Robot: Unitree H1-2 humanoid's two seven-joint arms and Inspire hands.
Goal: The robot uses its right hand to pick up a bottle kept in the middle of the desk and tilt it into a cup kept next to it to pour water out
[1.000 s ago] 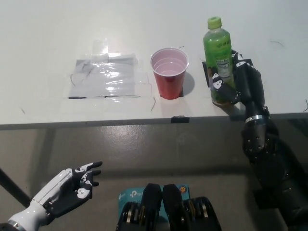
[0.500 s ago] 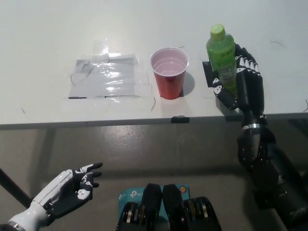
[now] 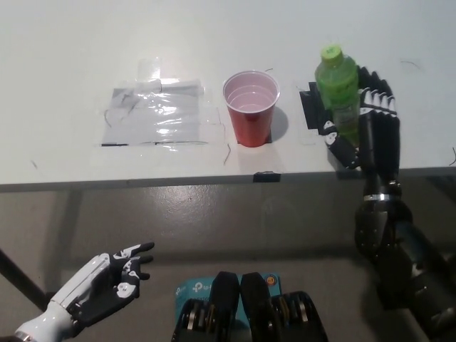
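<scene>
The green bottle (image 3: 340,89) stands at the right of the white desk (image 3: 214,43), its yellow-green cap pointing toward the camera, so that the top looks large and the body is foreshortened beneath it; its label faces the front edge of the desk. The black right hand (image 3: 360,117) is open beside the bottle — fingers (image 3: 377,100) straight to the right of the body, the thumb at the front near the lower part — so the hand is releasing it. Whether the base rests on the desk or is lifted just clear of it cannot be told from this angle. The black forearm runs down from the hand over the front edge of the desk toward the bottom right. Just to the left of the bottle, apart from it, stands the red cup (image 3: 251,107), upright, its white inside showing and its rim open to the camera. Further left, a sheet of clear plastic (image 3: 157,114) lies flat on the desk, taped down and glinting. A small dark piece of tape (image 3: 266,176) sits on the front edge of the desk below the cup. The white left hand (image 3: 107,286) rests low at the bottom left, well below the desk — palm up, fingers spread, holding nothing.
</scene>
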